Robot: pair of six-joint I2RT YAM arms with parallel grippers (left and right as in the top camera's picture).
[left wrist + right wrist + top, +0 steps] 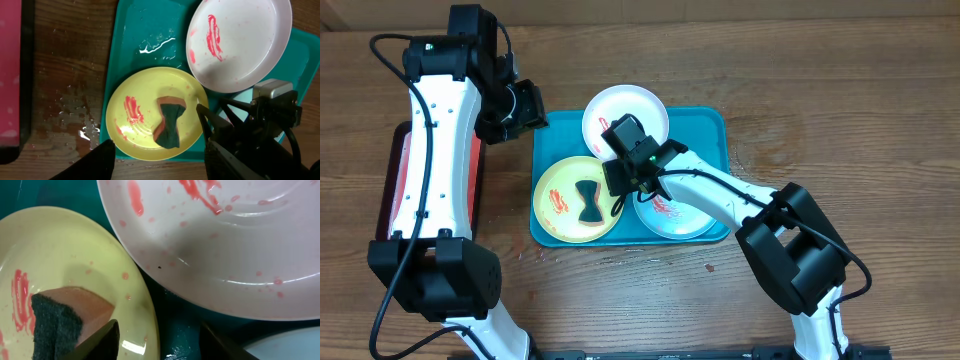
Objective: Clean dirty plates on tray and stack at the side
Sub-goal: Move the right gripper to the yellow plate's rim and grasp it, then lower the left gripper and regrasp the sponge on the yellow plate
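The teal tray (715, 130) holds three smeared plates: the white plate (632, 105) at the back, the yellow-green plate (558, 205) at the front left, and the light blue plate (690, 218), partly under my right arm. A dark green and orange sponge (588, 200) lies on the yellow-green plate. My right gripper (620, 182) is open and low over the tray, its jaws (162, 342) straddling the yellow-green plate's rim (145, 305) beside the sponge (60, 322). My left gripper (530, 108) is open and empty above the tray's back left corner.
A red tray with a dark rim (395, 180) lies left of the teal tray. Water drops wet the wood between them (75, 115) and a puddle sits on the teal tray (157, 45). My right arm crosses the tray's front right.
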